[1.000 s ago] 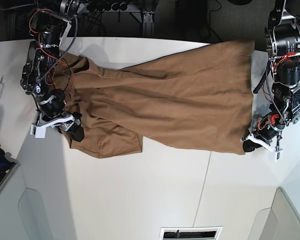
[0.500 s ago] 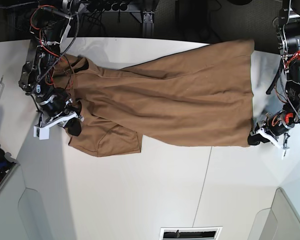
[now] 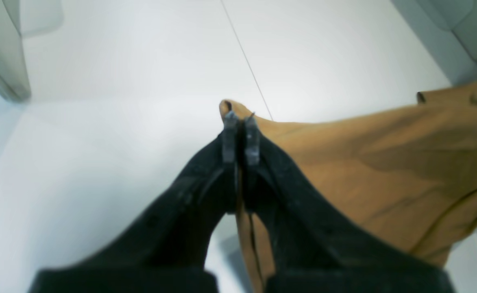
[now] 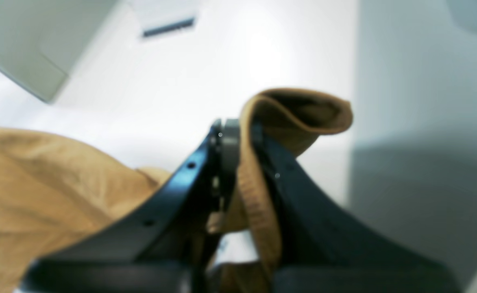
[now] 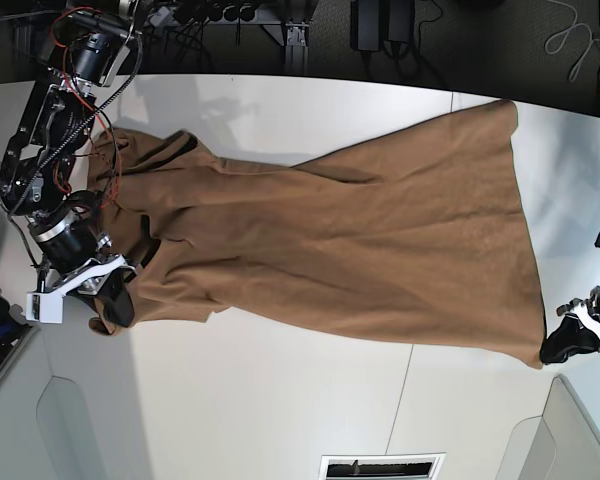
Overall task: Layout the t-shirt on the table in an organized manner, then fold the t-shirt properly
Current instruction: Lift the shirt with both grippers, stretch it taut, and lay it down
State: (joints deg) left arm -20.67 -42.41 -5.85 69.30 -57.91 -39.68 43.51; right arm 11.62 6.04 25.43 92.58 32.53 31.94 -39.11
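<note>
Still laying out: both fingers (image 3: 241, 122) (image 4: 238, 134) clamped on shirt (image 5: 360, 240) corners, stretched across table (image 5: 280, 400); smoothing, folding left.

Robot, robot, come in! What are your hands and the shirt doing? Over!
Left gripper shut on the t-shirt corner. Right gripper shut on bunched edge. Shirt stretched across the table. Nothing in the way.

left gripper (image 3: 240, 130) jaws pinched together on cloth, right gripper (image 4: 238, 134) jaws likewise, arms spread wide apart
</note>
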